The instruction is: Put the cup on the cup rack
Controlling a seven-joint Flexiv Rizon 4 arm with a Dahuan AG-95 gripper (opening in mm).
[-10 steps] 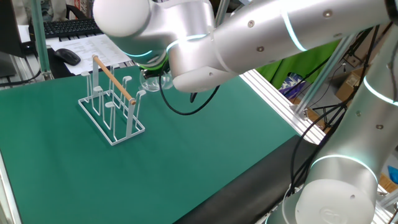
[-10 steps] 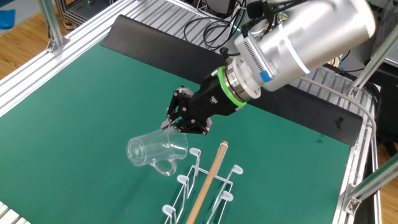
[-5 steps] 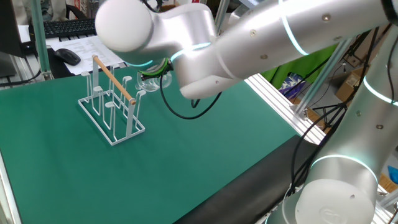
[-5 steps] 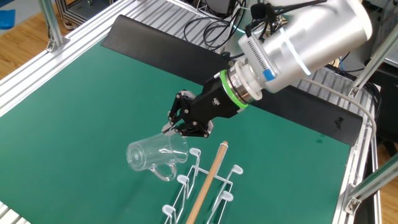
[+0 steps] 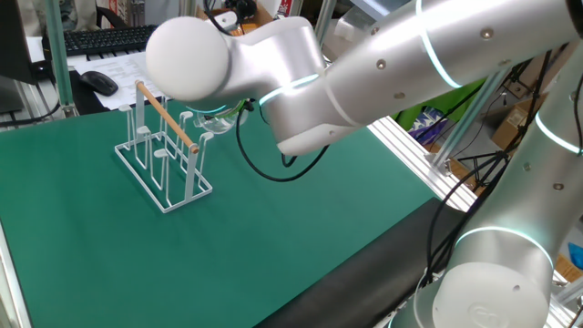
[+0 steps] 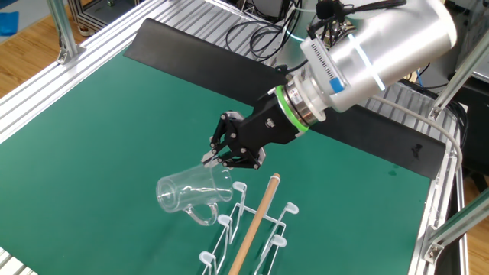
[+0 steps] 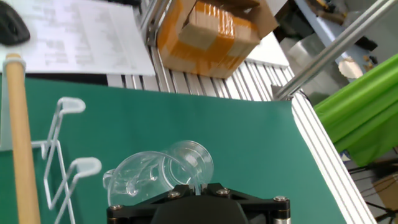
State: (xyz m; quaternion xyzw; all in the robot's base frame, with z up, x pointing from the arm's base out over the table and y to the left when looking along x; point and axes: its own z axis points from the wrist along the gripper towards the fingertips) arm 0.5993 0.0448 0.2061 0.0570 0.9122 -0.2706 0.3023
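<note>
The cup point(image 6: 192, 191), a clear glass mug, hangs tilted on its side above the green mat, handle downward, right beside the cup rack point(image 6: 252, 229). My gripper point(image 6: 216, 159) is shut on the cup's rim. In the hand view the cup point(image 7: 165, 167) sits just ahead of my gripper point(image 7: 196, 185), with the thin glass wall pinched between the jaws. The white wire cup rack point(image 7: 68, 168) and its wooden rod point(image 7: 18, 137) are to the left. In one fixed view the cup rack point(image 5: 164, 150) stands at the left and the arm hides most of the cup point(image 5: 208, 117).
A keyboard point(image 5: 100, 38), a mouse point(image 5: 97, 82) and papers point(image 7: 74, 37) lie beyond the mat's far edge. A cardboard box point(image 7: 208, 37) sits past the aluminium rails point(image 7: 317, 130). A black strip point(image 6: 191, 46) borders the mat.
The arm has shifted a little and carried the cup slightly closer to the rack's pegs. The grip on the rim has not changed.
</note>
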